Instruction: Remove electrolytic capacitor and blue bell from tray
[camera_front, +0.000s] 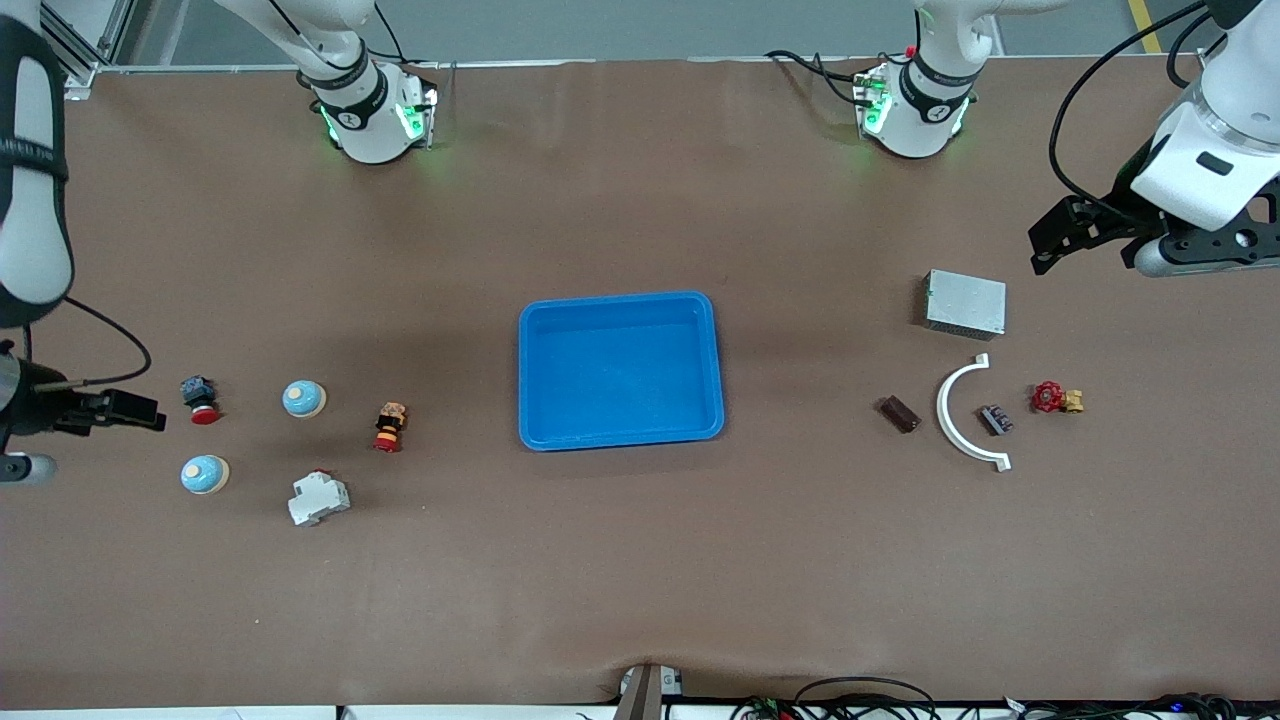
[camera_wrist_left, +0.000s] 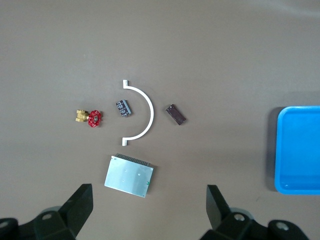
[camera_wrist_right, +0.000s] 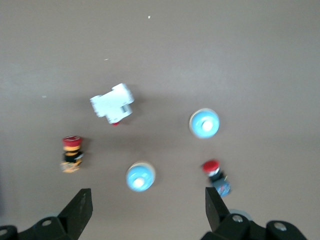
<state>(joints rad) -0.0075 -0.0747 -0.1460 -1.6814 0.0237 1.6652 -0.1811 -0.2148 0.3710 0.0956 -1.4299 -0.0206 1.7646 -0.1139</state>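
A: Entry, front view, bottom of frame upward. Lowest is the breaker (camera_front: 319, 498), toward the right arm's end. Just above it, the near bell (camera_front: 205, 474); higher up, the second bell (camera_front: 303, 399), with a red button (camera_front: 200, 399) and a striped switch (camera_front: 390, 427) on either side of it.

B: And the tray?

A: Tray (camera_front: 620, 370) at mid-frame, with nothing in it. Both bells sit on the bare table, well apart from it. I can't pick out a capacitor with any certainty.

B: How would a bell handle?

A: My guess is light, rigid, with a smooth dome that is likely slippery. I'd take it low, across the base, not on the crown. It could ring or roll if nudged.

B: The left arm's end?

A: The arc (camera_front: 962, 415), a brown chip (camera_front: 898, 413) and a valve (camera_front: 1055, 399); the grey box (camera_front: 965, 303) is higher in the frame.

B: Tools?

A: The right gripper (camera_wrist_right: 147, 212) hangs over the bells' patch, jaws fully apart, holding nothing and touching nothing. The left gripper (camera_wrist_left: 148, 212) is over the table by the grey box, also spread wide and empty. The left arm waits; the right arm is moving.
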